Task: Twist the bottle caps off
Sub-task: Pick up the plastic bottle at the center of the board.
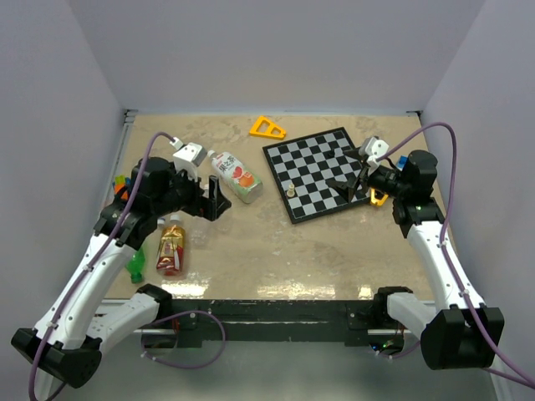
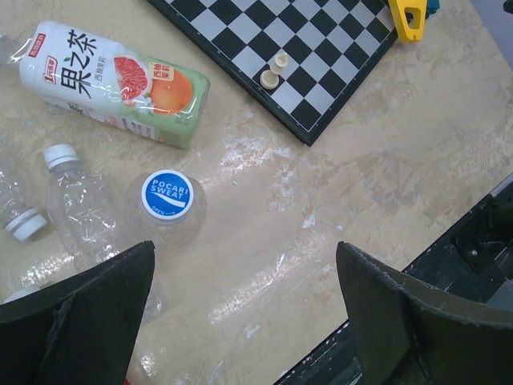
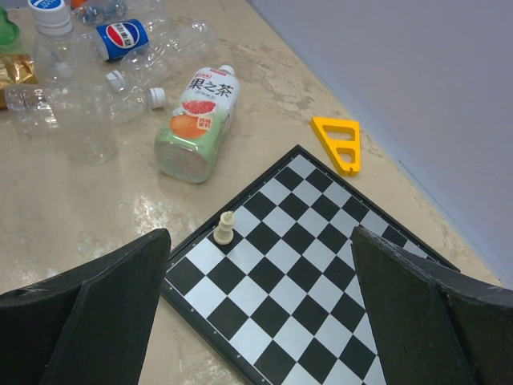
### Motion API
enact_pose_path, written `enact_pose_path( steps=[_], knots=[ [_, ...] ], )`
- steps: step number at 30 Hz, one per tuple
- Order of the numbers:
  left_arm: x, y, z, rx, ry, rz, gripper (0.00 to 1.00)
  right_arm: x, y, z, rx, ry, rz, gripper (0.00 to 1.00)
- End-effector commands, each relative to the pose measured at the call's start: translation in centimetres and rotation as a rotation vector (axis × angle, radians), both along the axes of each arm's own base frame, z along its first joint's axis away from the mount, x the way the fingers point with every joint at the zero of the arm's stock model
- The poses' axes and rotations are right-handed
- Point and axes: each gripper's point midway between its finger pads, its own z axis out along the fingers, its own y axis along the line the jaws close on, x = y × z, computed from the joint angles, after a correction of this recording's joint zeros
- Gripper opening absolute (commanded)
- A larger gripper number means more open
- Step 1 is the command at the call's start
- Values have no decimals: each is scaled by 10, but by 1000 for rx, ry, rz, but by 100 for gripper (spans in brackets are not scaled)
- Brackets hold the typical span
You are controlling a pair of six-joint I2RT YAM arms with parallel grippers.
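While both arms hung over the table, left gripper [image 2: 244,250]: jaws wide, empty, above the bottles [image 2: 80,208].
Right gripper [image 3: 260,234]: jaws wide, empty, over the chessboard [image 3: 321,281].
Open room: bare tabletop [image 2: 337,184] between the chessboard's edge and the black rail [image 2: 473,249].
Caps: blue cap [image 2: 167,195] and white cap [image 2: 61,157] sat on clear bottles, side by side.
Writing: "POCARI SWEAT" on the blue cap; Pepsi bottle [image 3: 127,36] logo; Chinese characters on the juice bottle [image 2: 120,84].

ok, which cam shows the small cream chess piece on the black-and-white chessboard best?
Right wrist: the small cream chess piece stands in side profile, unobstructed, on the black-and-white chessboard. Left wrist sees it from steeply above, so its shape is foreshortened. Top external shows only a tiny pale speck.
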Motion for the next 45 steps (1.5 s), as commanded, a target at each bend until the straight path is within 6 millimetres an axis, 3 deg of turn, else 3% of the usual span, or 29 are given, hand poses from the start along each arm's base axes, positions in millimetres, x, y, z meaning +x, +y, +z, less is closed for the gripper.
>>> enact_pose_path(
  steps=[1, 8, 15, 20, 23, 32, 38, 45],
  knots=[
    [0, -6, 8, -6, 1, -10, 99, 0, 2, 3, -3, -17, 23, 98],
    [8, -15, 3, 36, 26, 2, 96, -1, 2, 3, -3, -15, 26, 98],
    [33, 4, 6, 162, 14, 128, 87, 0, 3, 0, -8, -7, 30, 98],
    [42, 6, -5, 222, 42, 146, 76, 0, 3, 1, -10, -10, 29, 98],
    [46, 7, -9, 245, 52, 154, 68, 0, 3, 0, -10, -7, 29, 98],
    [50, 6, -24, 292, 92, 146, 63, 1, 2, -3, -11, 1, 28, 98],
    [51, 3, -29, 300, 108, 137, 54, 1, 2, -2, -11, 0, 28, 98],
    [52, 4, -37, 332, 129, 142, 53, 1, 3, -1, -11, -3, 31, 98]
  ],
)
